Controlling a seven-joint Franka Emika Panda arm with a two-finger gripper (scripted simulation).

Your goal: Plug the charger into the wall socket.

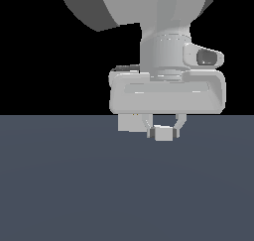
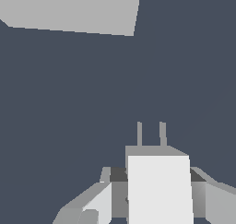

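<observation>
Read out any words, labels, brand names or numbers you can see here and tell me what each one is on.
There is none to read. The charger, its two prongs, the wall socket, the gripper and the dark floor are all plain surfaces in both views, with no print, logo or digits.

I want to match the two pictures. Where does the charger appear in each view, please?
Exterior view: the charger is a small light block between the fingers under the gripper, near the picture's centre.
Wrist view: the charger fills the lower middle, two prongs pointing away toward the wall socket.
Shared landmark: the dark blue-grey floor.
</observation>
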